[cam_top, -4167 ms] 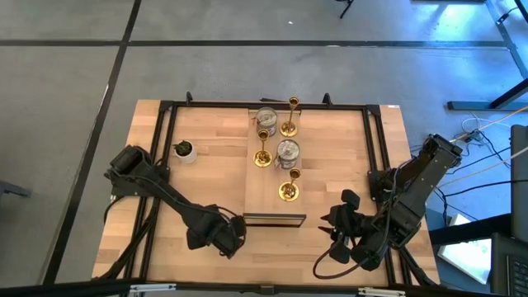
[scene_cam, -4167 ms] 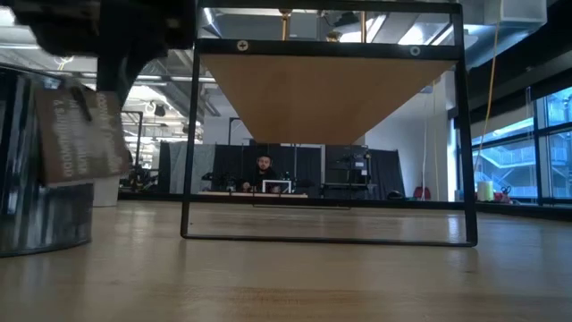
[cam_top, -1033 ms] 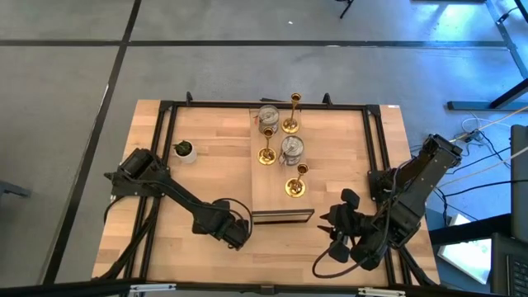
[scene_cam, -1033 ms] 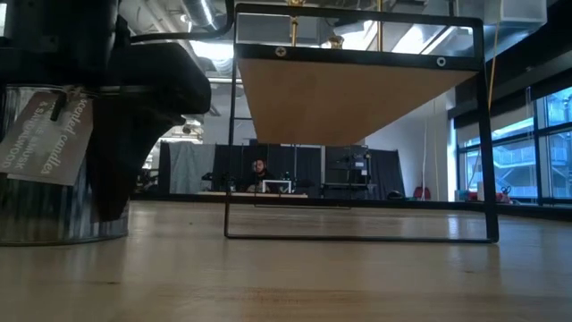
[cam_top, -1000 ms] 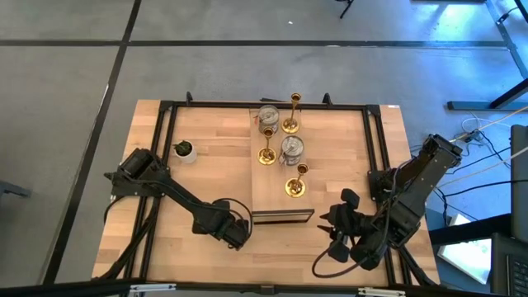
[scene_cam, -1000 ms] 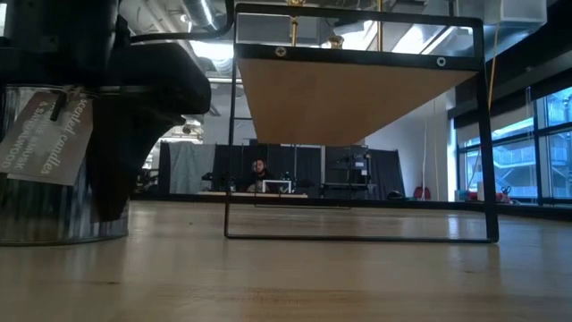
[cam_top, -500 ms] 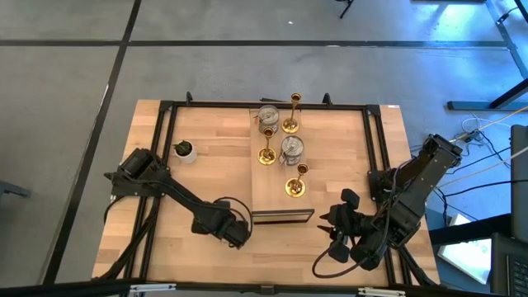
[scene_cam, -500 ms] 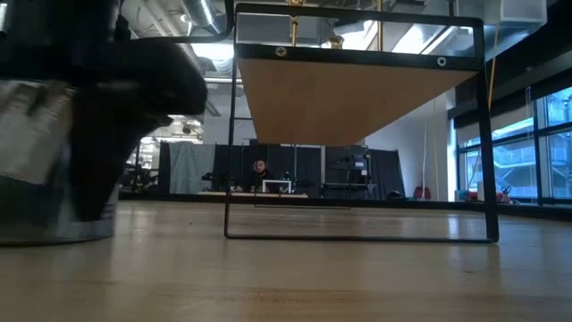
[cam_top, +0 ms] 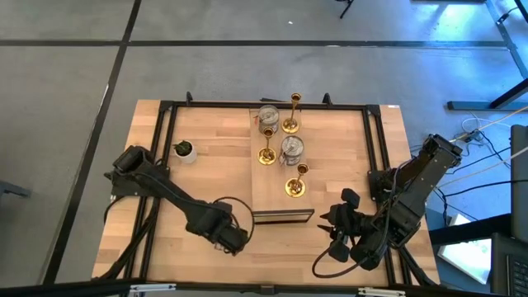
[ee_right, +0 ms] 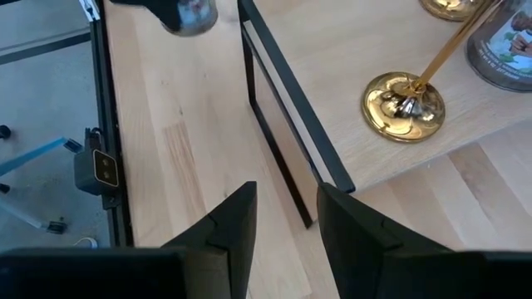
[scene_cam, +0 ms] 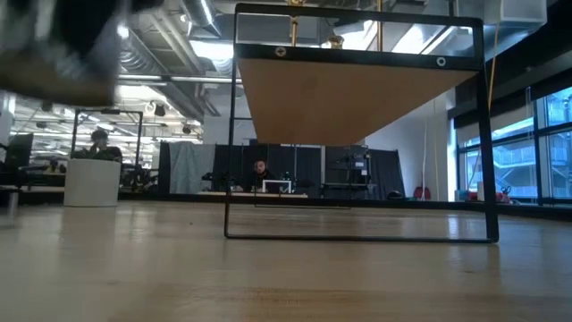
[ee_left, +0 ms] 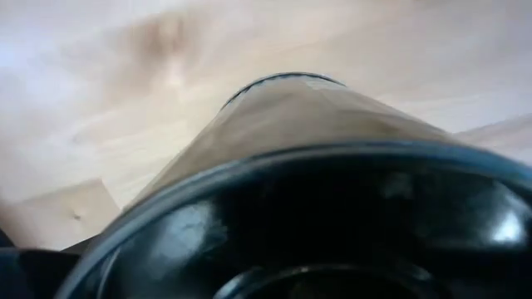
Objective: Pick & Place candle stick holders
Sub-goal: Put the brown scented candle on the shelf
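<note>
clock directions are read on the high view, with 12 o'clock at the table's far edge.

at about 10 o'clock on the table (cam_top: 214, 177), the potted plant (cam_top: 184, 150) stands near the left rail. the left arm runs from the left edge toward 5 o'clock, ending at the left gripper (cam_top: 224, 235), near the front edge at about 7 o'clock from the wooden board (cam_top: 268, 198). its jaws are closed on the held dark cup (ee_left: 316, 166), which fills the left wrist view. in the low view the cup is a blur high up, clear of the tabletop.

the board is a raised shelf on a black frame, running from the centre of the table toward 12 o'clock. five holders stand on it:
- the far silvery cup (cam_top: 267, 116) is at the 12 o'clock end.
- the far gold stick (cam_top: 289, 126) is just beside that cup, at its 3 o'clock.
- the middle gold stick (cam_top: 266, 155) is toward 6 o'clock from the far cup.
- the middle silvery cup (cam_top: 289, 149) is just beside the middle stick, at its 3 o'clock.
- the near gold stick (cam_top: 294, 188) stands alone nearest the board's 6 o'clock end.

the right arm waits at the table's 4 o'clock corner. the right gripper (ee_right: 287, 199) points toward the board's near end. its jaws stand narrowly apart with nothing between them.
</note>
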